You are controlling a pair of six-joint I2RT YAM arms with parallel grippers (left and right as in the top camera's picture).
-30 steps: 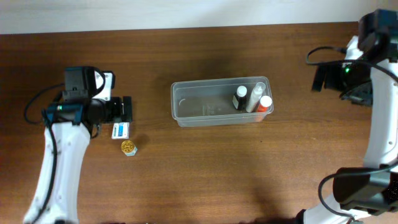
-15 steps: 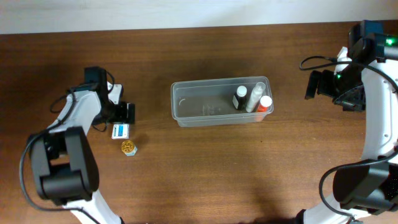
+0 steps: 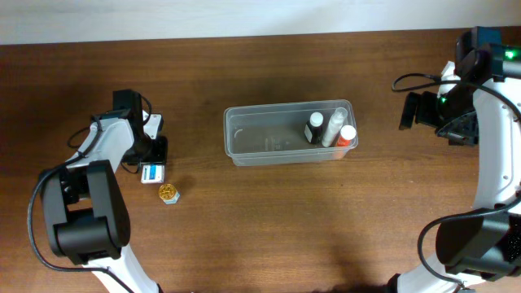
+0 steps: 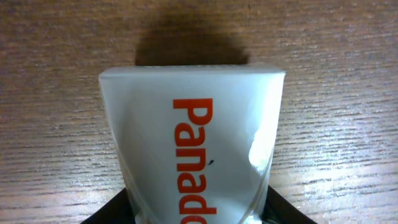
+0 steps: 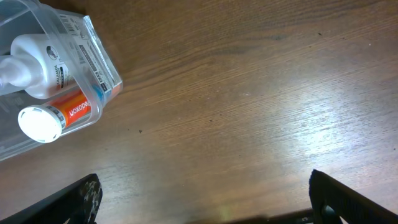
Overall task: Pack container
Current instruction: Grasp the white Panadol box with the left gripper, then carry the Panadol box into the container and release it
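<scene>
The container (image 3: 277,138) is a clear tub at mid-table, and its corner (image 5: 93,56) shows in the right wrist view. It holds a dark bottle (image 3: 315,129) with a white cap, a white bottle (image 3: 334,124) and an orange bottle with a white cap (image 3: 348,137). A white box with orange "Panado" lettering (image 4: 193,143) lies on the wood at the left (image 3: 152,173). My left gripper (image 3: 154,161) (image 4: 199,214) is shut on the box, a dark finger against each side. My right gripper (image 3: 413,111) (image 5: 205,202) hangs open over bare wood, right of the container.
A small bottle with a yellow top (image 3: 168,194) stands just in front of the box. The table's far edge meets a pale wall at the top of the overhead view. Cables trail from both arms.
The left gripper has come down over the box and closed on it; the box shifted slightly left. The right arm settled a second ago and has stayed still since.
</scene>
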